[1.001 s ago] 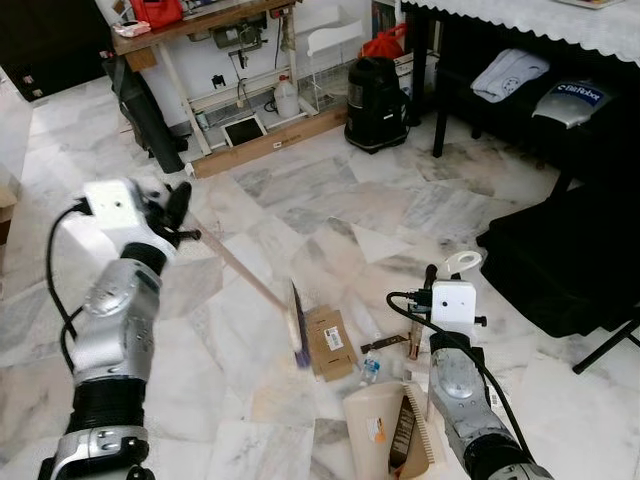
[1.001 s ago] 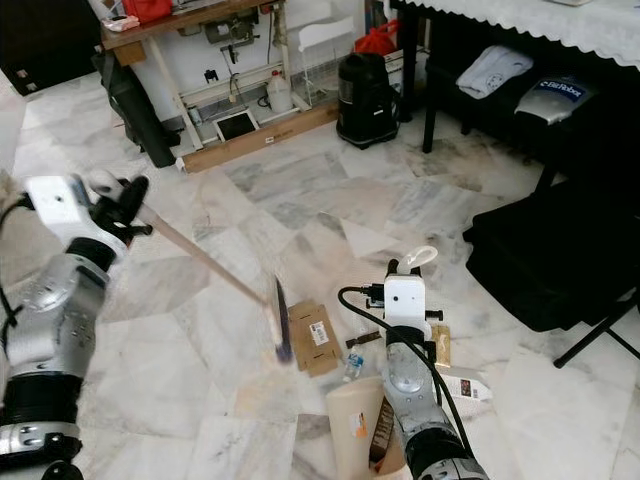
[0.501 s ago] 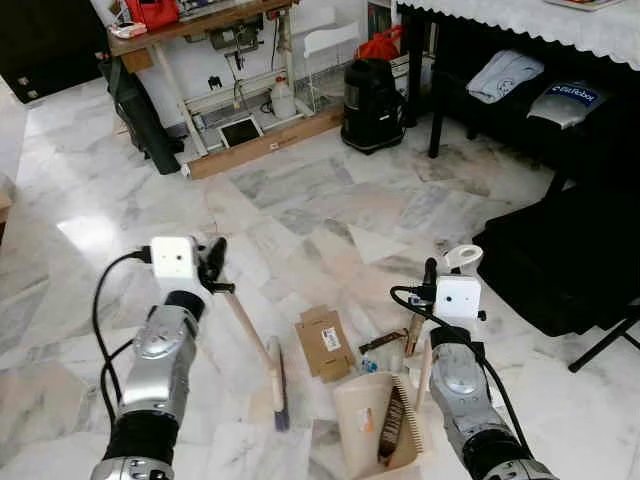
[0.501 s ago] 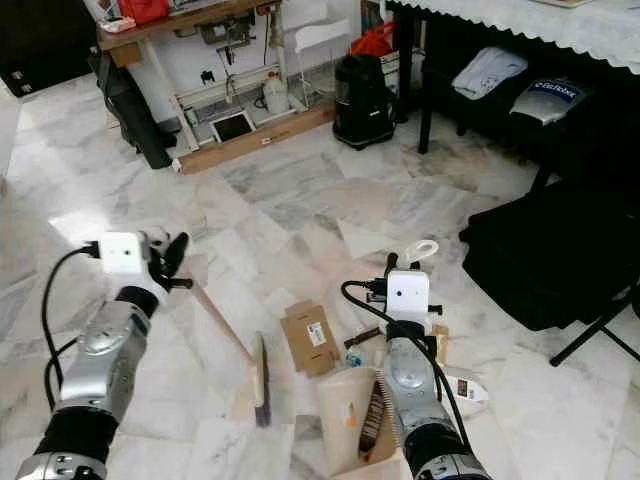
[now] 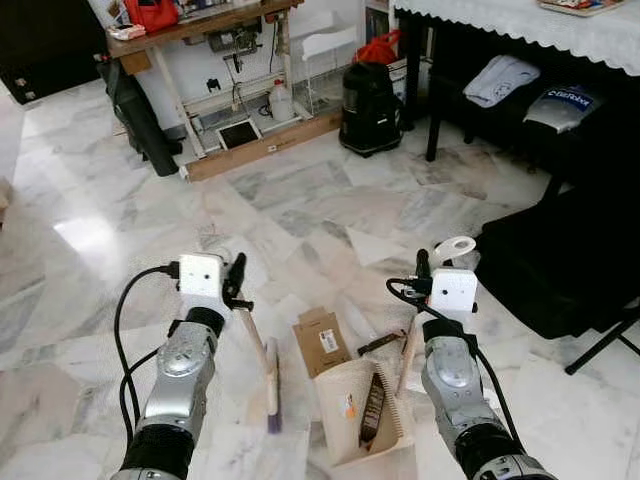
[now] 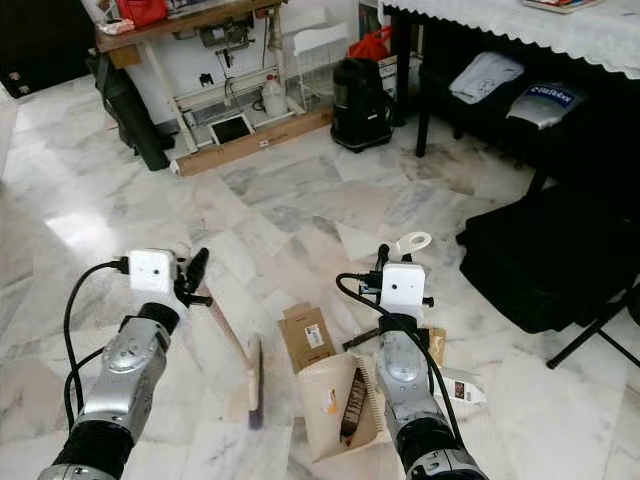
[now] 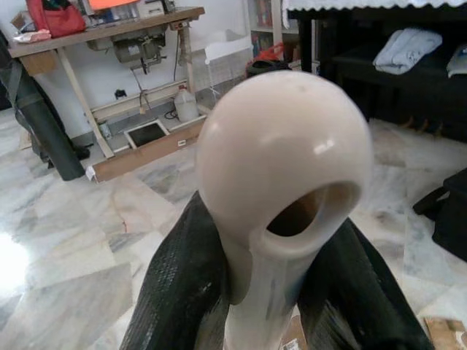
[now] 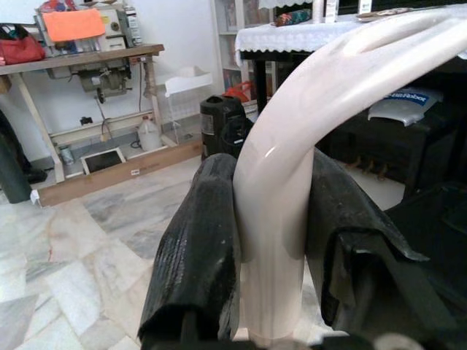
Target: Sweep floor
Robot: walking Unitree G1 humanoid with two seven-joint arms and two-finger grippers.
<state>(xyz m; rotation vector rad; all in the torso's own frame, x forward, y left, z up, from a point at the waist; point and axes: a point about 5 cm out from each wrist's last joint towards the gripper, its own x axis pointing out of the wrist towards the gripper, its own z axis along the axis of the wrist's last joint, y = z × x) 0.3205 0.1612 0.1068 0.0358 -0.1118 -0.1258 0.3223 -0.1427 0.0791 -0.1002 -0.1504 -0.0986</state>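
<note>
My left gripper [image 5: 236, 287] is shut on the pale broom handle [image 7: 281, 160], one black finger [image 7: 182, 292] on each side of its rounded end. The broom head [image 5: 271, 385] rests on the marble floor, left of a flattened cardboard box [image 5: 322, 342]. My right gripper [image 5: 424, 274] is shut on the cream dustpan handle [image 8: 288, 182], whose loop [image 5: 455, 245] sticks up above it. The beige dustpan [image 5: 350, 412] lies on the floor just in front of the box, with a dark brown strip [image 5: 372, 405] of litter inside it.
Small litter [image 6: 462, 388] lies right of the dustpan. A black seat [image 5: 560, 260] stands at the right under a table with a white cloth [image 5: 520, 22]. A black vacuum [image 5: 370, 95], a wooden plank [image 5: 265, 145] and a workbench [image 5: 190, 25] line the far side.
The left arm has drawn in toward my body, pulling the broom head off the box's left edge, nearer and leftward. The dustpan has come up to the box. The view has shifted.
</note>
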